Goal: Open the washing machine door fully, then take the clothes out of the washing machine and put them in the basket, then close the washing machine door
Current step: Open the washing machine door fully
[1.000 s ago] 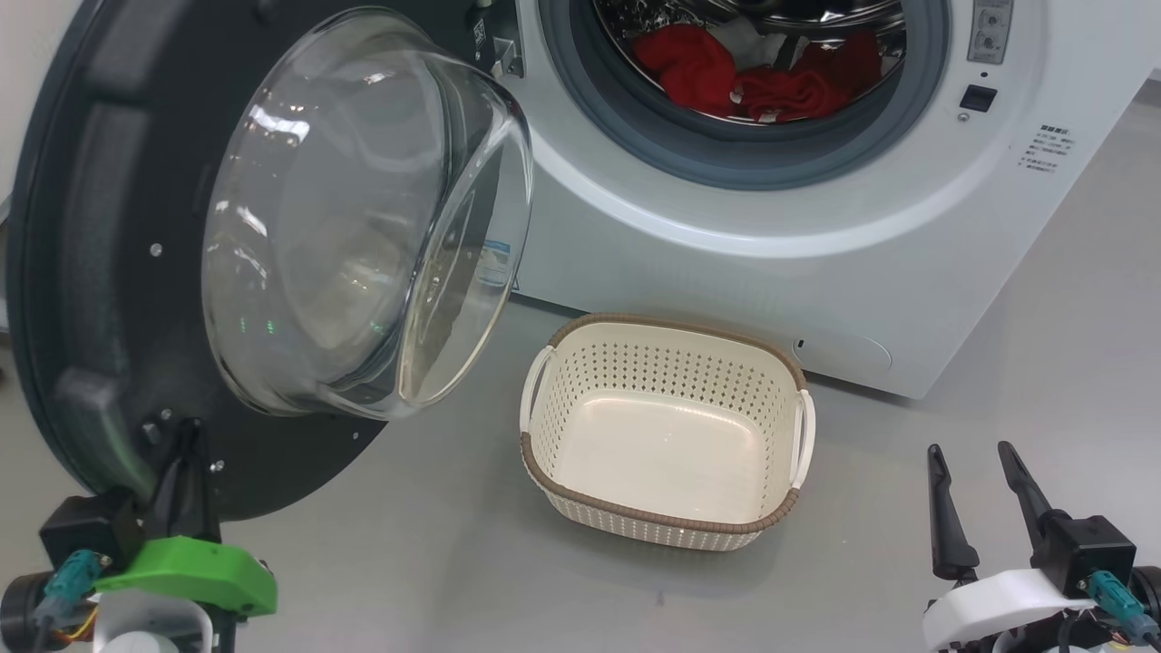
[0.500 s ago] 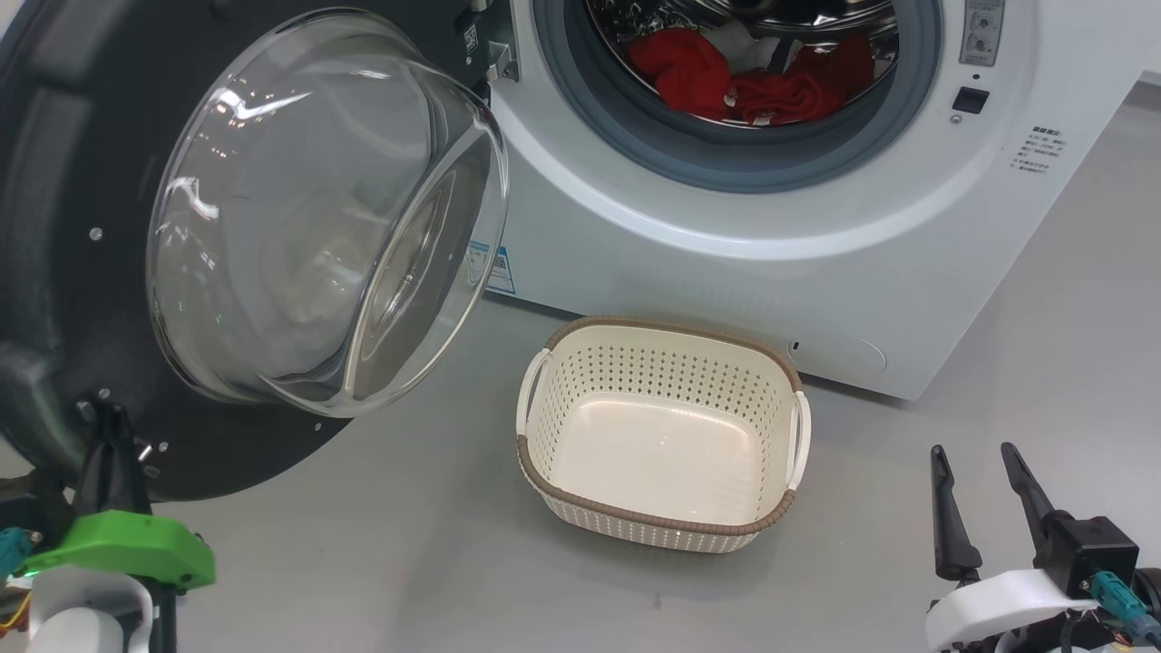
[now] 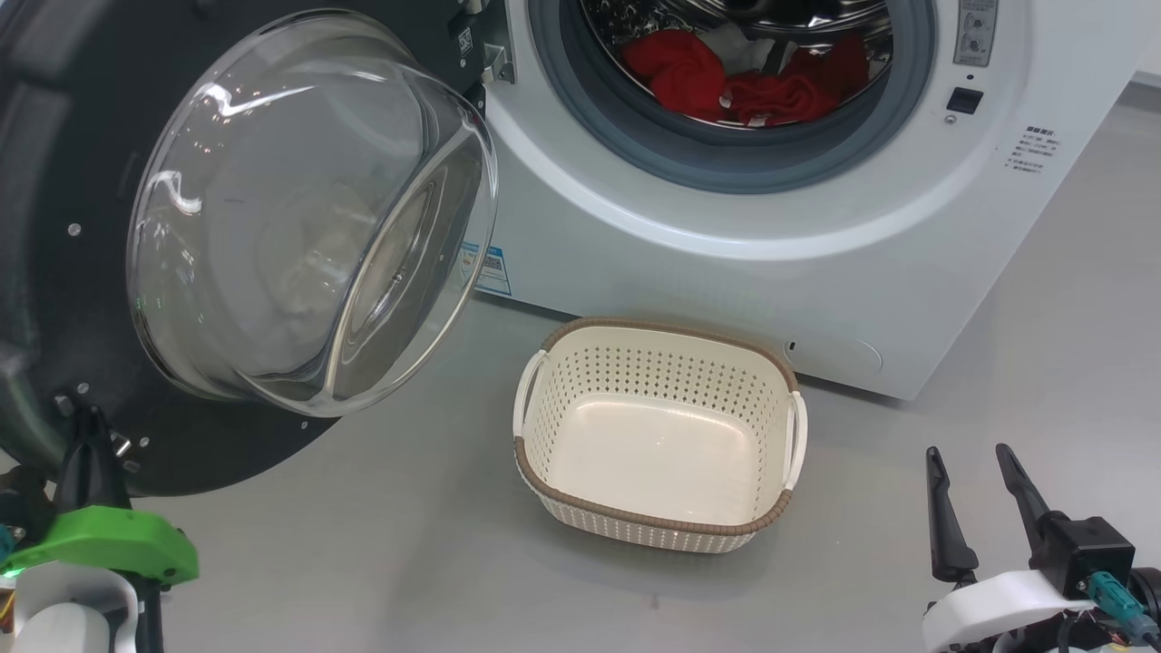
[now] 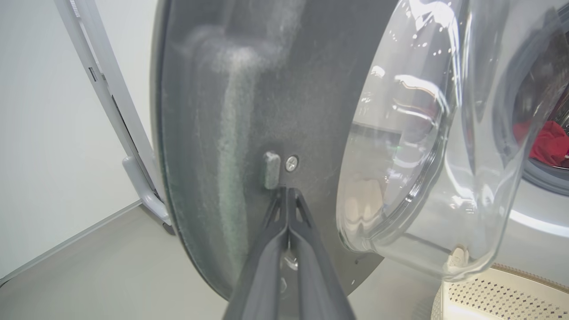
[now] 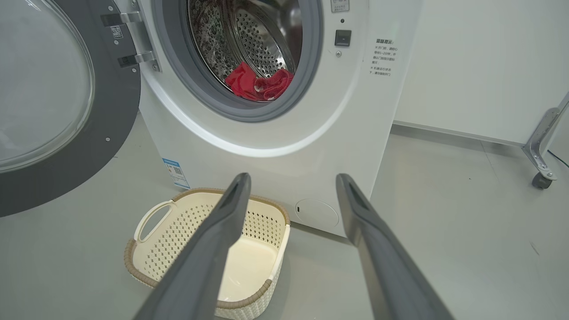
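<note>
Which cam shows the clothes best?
Head view: the clothes are largest there, red with white cloth. Right wrist view shows a smaller red heap; left wrist view just a red sliver beyond the washing machine door.

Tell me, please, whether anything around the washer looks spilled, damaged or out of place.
Nothing stands out: the basket sits upright and empty before the washing machine, the clothes lie inside it, and the door looks intact.
</note>
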### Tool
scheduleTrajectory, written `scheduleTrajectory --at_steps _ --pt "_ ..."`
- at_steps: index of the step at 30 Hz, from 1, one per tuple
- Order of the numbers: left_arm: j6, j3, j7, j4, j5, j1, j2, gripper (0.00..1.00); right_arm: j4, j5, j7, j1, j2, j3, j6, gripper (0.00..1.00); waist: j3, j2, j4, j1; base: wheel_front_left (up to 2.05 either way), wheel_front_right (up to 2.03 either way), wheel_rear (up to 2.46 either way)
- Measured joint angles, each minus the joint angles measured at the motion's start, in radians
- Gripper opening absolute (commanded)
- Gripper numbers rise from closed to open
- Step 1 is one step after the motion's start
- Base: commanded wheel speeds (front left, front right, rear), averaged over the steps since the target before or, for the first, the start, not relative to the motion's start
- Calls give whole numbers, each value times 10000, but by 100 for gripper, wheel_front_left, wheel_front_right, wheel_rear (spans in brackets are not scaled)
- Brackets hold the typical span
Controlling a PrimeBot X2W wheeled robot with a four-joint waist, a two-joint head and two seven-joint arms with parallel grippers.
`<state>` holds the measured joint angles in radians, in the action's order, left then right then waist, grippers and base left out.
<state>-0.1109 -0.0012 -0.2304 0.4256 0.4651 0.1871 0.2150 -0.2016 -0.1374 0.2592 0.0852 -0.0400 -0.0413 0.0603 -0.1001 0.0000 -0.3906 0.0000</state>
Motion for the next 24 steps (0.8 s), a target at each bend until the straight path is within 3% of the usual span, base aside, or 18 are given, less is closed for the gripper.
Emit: scheduleTrajectory --at_steps 18,24 --pt "33 -366 -188 -1032 -217 -902 -924 0 25 77 0 -180 8 136 92 100 -83 0 290 0 0 0 0" --pt "393 -997 -188 -1810 -746 -1184 -1269 0 61 77 0 -200 10 192 92 100 -39 0 470 0 0 0 0"
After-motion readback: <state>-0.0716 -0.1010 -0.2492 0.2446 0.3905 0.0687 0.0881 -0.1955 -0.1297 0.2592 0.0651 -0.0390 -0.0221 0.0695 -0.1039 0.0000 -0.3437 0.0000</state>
